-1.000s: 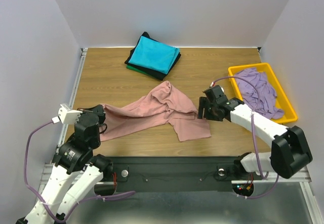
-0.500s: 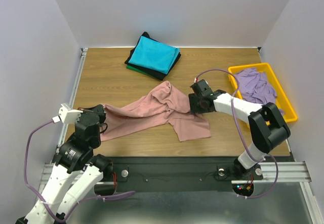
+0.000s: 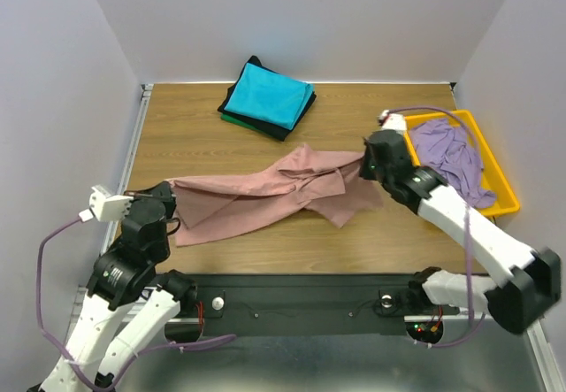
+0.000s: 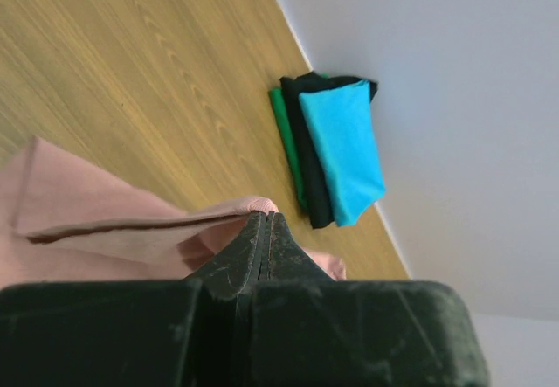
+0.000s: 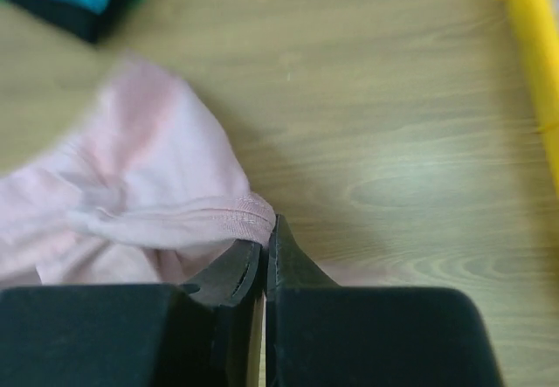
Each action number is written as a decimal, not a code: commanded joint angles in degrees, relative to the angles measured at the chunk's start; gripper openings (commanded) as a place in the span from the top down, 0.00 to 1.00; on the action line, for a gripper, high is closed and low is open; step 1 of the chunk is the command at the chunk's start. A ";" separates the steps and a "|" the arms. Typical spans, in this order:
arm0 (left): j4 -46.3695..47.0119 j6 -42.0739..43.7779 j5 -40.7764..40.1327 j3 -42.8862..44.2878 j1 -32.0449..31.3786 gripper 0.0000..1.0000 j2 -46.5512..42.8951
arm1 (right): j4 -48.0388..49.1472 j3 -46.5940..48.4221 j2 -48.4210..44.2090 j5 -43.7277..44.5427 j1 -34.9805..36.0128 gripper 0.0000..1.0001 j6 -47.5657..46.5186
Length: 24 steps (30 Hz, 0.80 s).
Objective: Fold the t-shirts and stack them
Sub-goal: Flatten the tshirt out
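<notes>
A dusty-pink t-shirt (image 3: 265,196) stretches across the middle of the table. My left gripper (image 3: 166,190) is shut on its left end, and the pink cloth (image 4: 131,230) runs out from between the closed tips (image 4: 265,217). My right gripper (image 3: 367,164) is shut on its right end, where a pink hem (image 5: 218,221) sits pinched at the tips (image 5: 269,225). At the back a stack of folded t-shirts (image 3: 267,96) lies with turquoise on top, over black and green (image 4: 327,147). A crumpled lavender t-shirt (image 3: 449,157) fills the tray.
A yellow plastic tray (image 3: 505,184) stands at the right edge of the table, its wall (image 5: 528,64) close to my right gripper. White walls close the table in at the back and sides.
My right gripper has shut on the pink shirt's right end and pulled it right and back, toward the tray. The shirt now stretches between both grippers. The left gripper stays shut.
</notes>
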 commanded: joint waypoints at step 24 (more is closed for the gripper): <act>11.57 -2.18 -4.58 -7.29 9.00 1.00 15.71 | -17.06 -0.23 8.11 9.65 -14.70 0.47 12.44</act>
